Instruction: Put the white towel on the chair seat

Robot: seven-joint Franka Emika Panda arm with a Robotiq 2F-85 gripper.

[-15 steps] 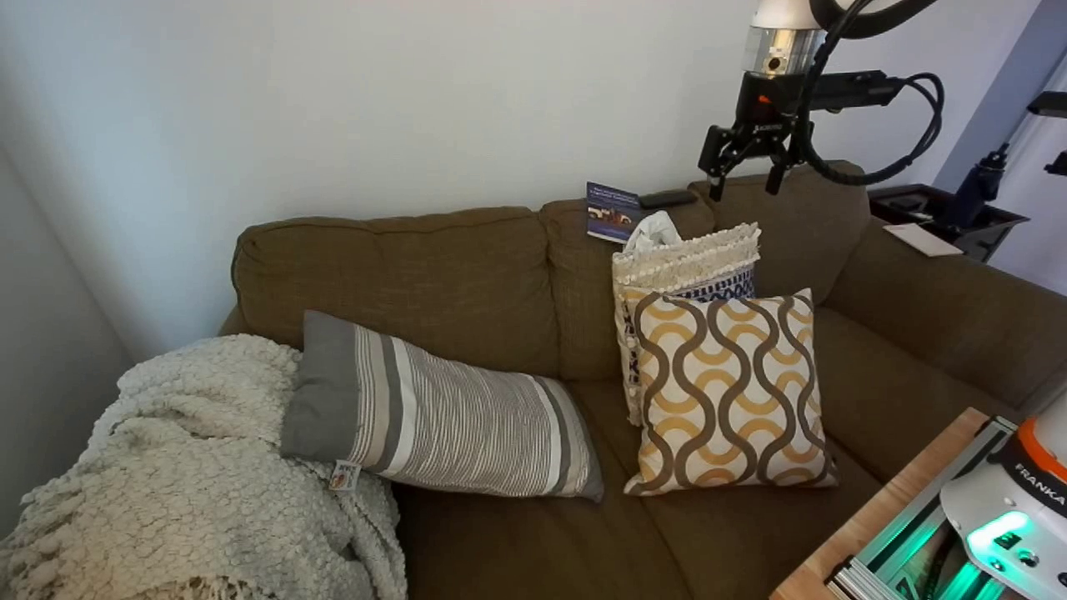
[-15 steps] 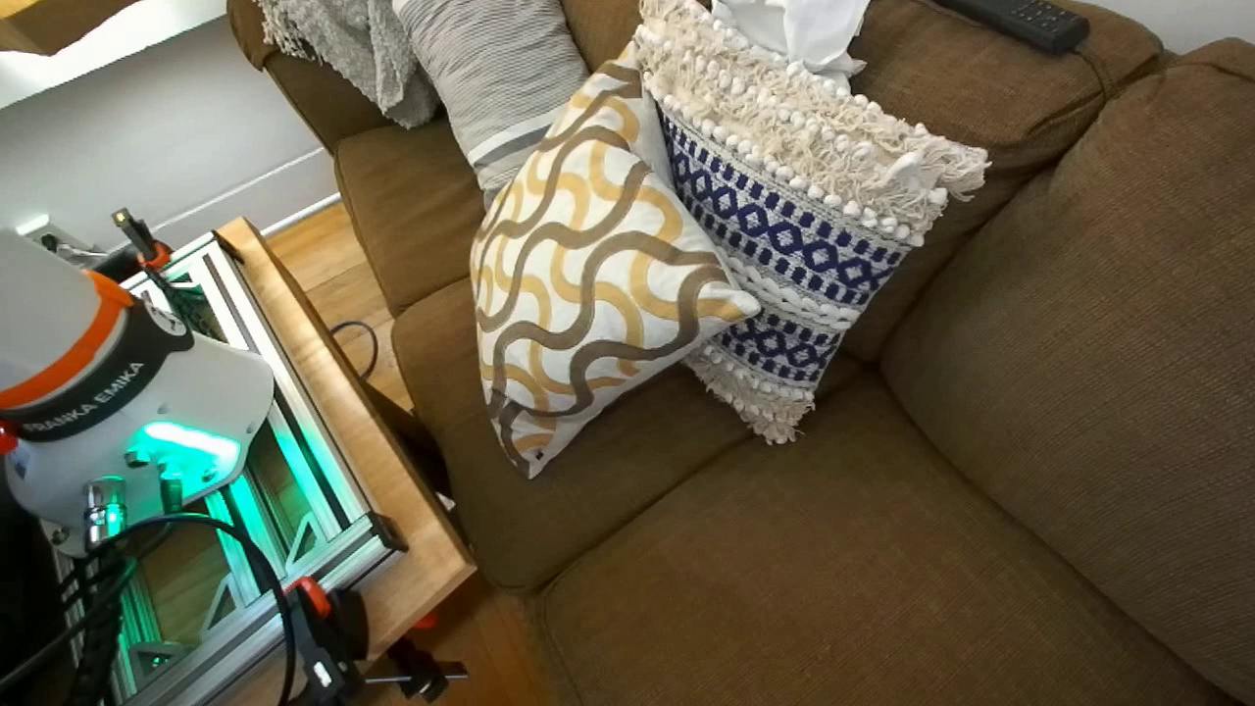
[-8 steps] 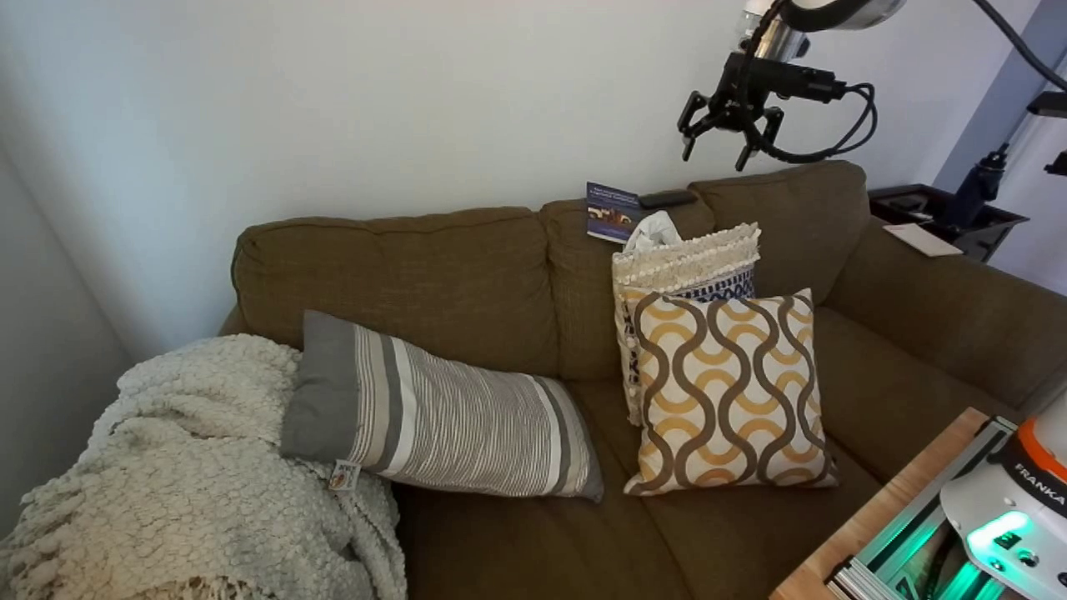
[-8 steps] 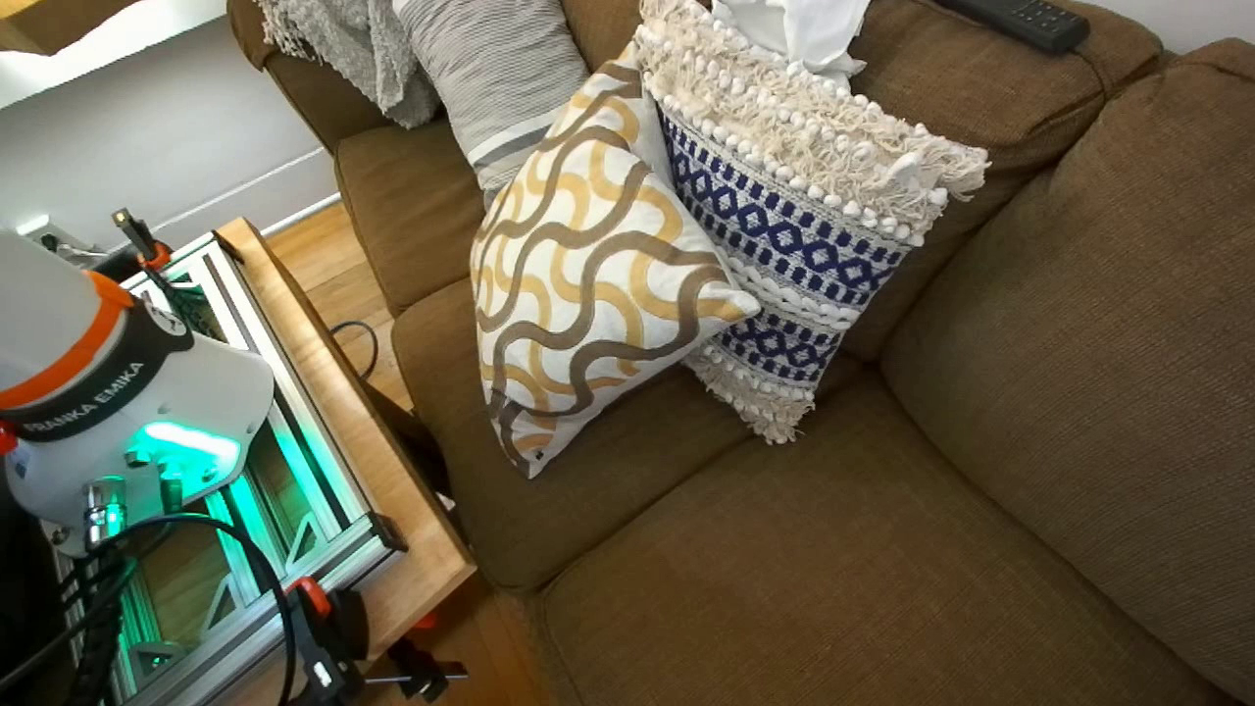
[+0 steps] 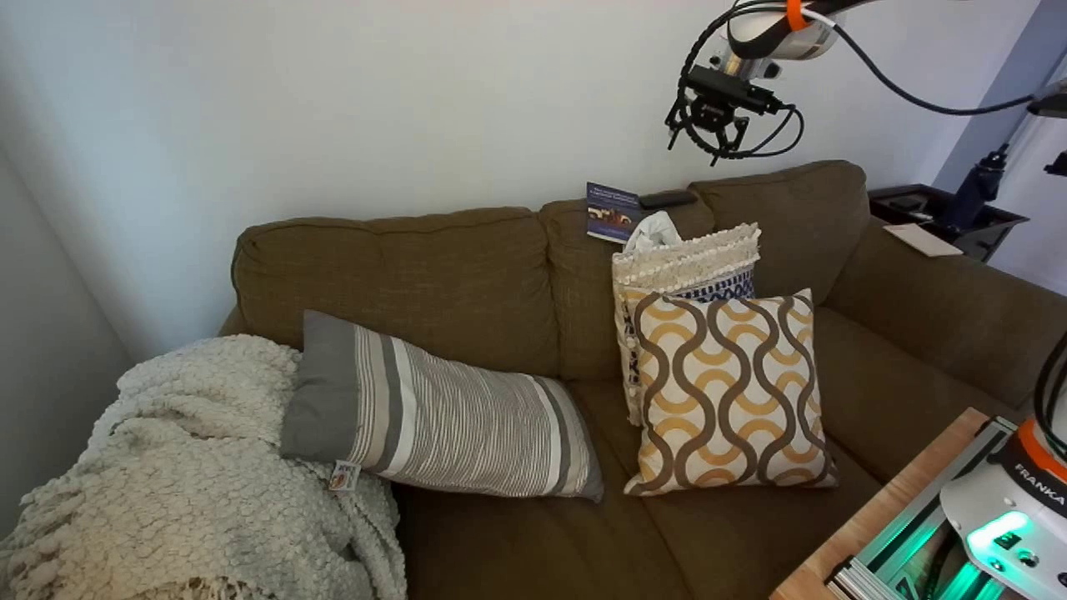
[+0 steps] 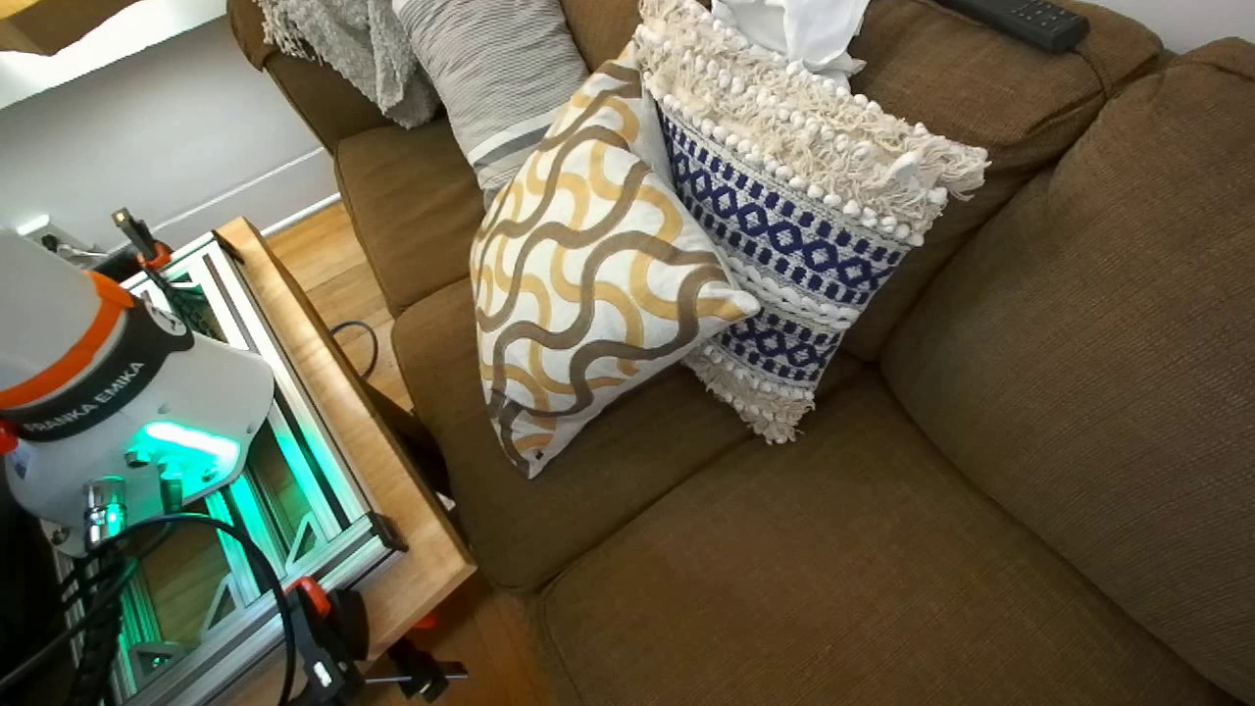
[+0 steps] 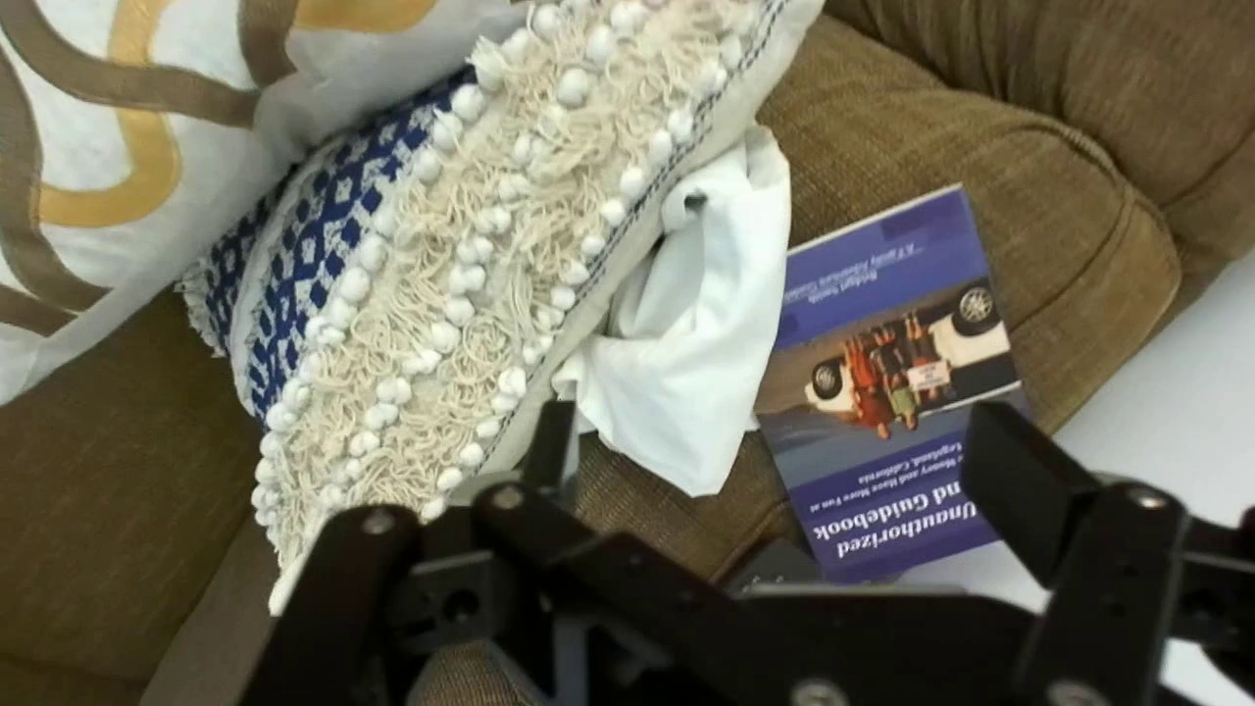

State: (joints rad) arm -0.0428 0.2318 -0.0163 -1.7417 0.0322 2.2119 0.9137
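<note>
White towel [image 7: 686, 392] lies bunched behind the fringed pillow [image 7: 441, 294]; the empty pincer [image 7: 779, 441] hangs above, jaws spread wide.

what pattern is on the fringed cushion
The fringed cushion has bands of navy diamonds and blocks on pale fabric, clearest in an exterior view.

Green light glares from the white, orange-banded robot base [image 6: 142, 404] in both exterior views. The wrist view looks soft.

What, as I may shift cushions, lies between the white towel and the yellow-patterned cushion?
The fringed cushion stands between the white towel and the yellow-patterned cushion, as the wrist view shows.
</note>
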